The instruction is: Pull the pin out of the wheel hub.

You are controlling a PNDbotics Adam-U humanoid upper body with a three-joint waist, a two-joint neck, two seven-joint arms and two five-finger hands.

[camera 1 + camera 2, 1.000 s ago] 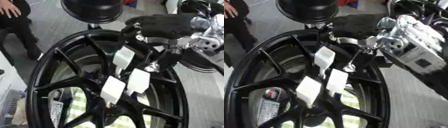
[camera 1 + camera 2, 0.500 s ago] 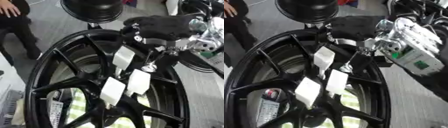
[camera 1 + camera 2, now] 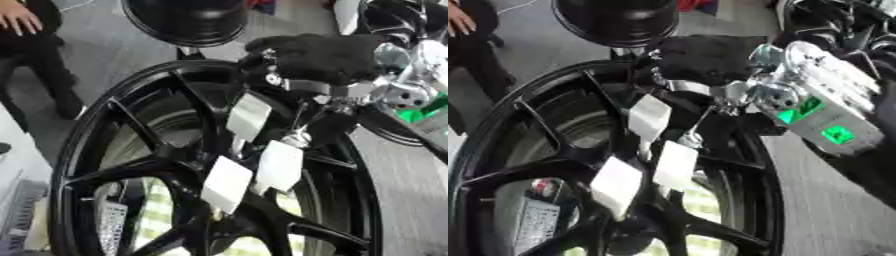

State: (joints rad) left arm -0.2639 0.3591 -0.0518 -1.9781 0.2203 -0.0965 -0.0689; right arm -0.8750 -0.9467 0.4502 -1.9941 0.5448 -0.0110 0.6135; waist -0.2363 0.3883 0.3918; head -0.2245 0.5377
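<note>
Grey floor point(image 3: 105, 55) w/ a round black object point(image 3: 185, 20) at far edge.

The black wheel hub point(image 3: 175, 165) lies flat above a checked cloth.

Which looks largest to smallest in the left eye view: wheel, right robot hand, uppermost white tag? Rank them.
1. Wheel, fills most of the view.
2. Right robot hand, nearer the camera, so its look may mislead.
3. Uppermost white tag.
</note>
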